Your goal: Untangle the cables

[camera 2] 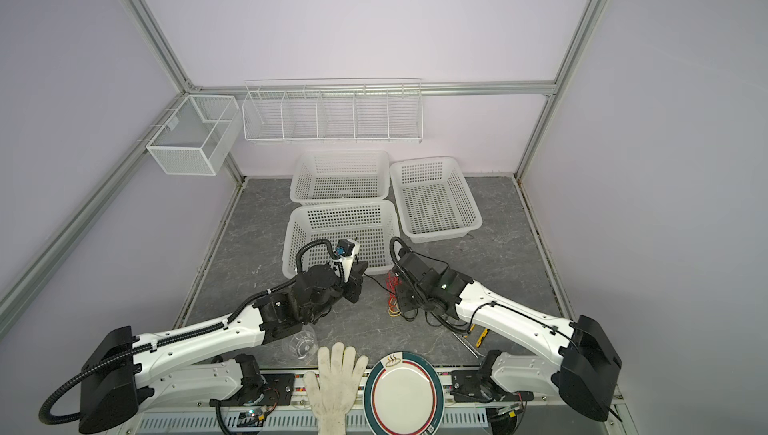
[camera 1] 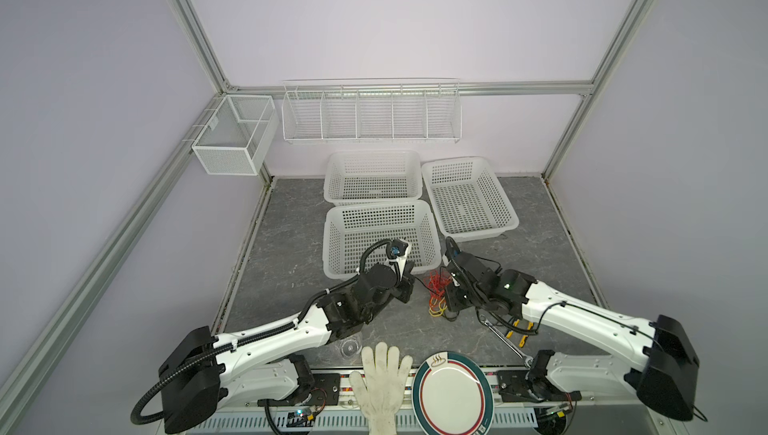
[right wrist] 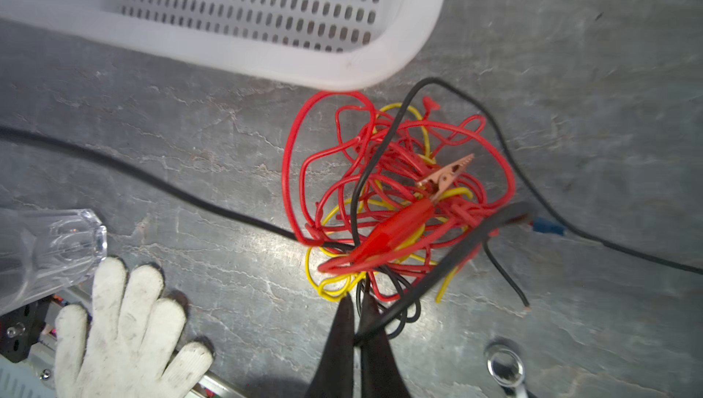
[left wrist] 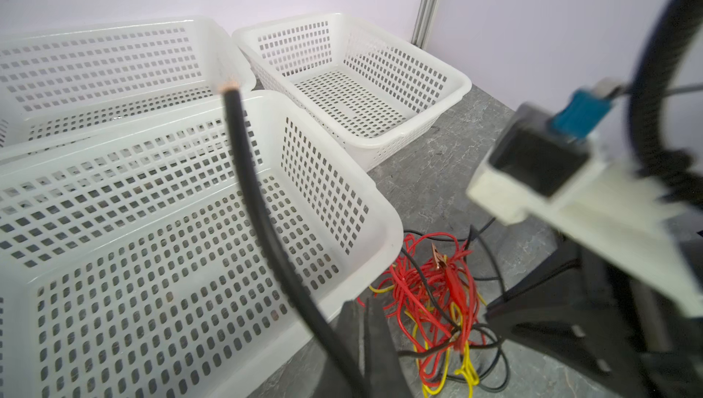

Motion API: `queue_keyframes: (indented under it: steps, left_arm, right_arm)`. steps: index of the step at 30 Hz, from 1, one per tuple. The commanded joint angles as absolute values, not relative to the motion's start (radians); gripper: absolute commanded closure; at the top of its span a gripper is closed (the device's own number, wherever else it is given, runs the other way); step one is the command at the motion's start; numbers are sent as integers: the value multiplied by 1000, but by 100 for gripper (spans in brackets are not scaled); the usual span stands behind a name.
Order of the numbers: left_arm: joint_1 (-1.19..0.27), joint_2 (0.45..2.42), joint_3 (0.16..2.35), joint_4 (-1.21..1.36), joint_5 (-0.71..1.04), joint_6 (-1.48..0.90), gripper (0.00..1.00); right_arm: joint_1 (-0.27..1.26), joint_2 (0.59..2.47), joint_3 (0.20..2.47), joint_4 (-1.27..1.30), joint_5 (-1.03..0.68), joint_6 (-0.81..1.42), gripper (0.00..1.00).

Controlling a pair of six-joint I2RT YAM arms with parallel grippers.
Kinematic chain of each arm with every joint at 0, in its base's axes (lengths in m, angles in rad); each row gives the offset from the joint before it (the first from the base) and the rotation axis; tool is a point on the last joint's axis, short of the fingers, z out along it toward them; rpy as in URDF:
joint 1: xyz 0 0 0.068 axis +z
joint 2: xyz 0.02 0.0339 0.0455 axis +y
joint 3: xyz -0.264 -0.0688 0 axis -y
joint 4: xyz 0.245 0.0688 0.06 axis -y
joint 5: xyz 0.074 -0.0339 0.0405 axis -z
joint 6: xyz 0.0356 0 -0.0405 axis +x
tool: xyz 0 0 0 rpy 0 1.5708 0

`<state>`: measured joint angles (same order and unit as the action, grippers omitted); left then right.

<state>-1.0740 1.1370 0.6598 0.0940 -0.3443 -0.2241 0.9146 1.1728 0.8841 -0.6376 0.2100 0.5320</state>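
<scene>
The cables [camera 1: 438, 289] lie in a red, yellow and black tangle on the worktop [camera 1: 286, 246], just beside the near corner of the closest basket [camera 1: 332, 246] and between the two arms. In the right wrist view the red loops are the widest, yellow loops show through and below them, and a red clip [right wrist: 395, 232] with bare copper teeth lies on top of the heap.

The left gripper [left wrist: 359, 310] is pressed together on the black cable [left wrist: 243, 171]. The cable's free end rises from the fingers over the basket and shows bare copper at its tip. From the left gripper the cable runs low across the worktop into the tangle.

The right gripper [right wrist: 357, 301] stands at the tangle's near edge, its fingers [right wrist: 338, 339] pinched on a dark strand [right wrist: 449, 259] that stretches, blurred, across the heap. I cannot tell whether this strand is the same black cable.

At the front edge lie a white glove [camera 1: 384, 383] and a plate [camera 1: 453, 395], side by side. A clear cup [camera 1: 349, 346] stands upright under the left arm. A wrench [camera 1: 503, 339] and pliers [camera 1: 519, 331] lie under the right arm. Two more baskets stand farther back.
</scene>
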Motion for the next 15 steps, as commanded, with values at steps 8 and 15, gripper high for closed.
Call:
queue_keyframes:
  steps: [8,15]
  left_arm:
    - [-1071,1207,623,-11,-343,-245,100]
    - [-1071,1232,597,-20,-337,-259,100]
  right_arm:
    - [890,869,1115,-749,407,304,94]
    - [856,819,1184,-705,452,228,94]
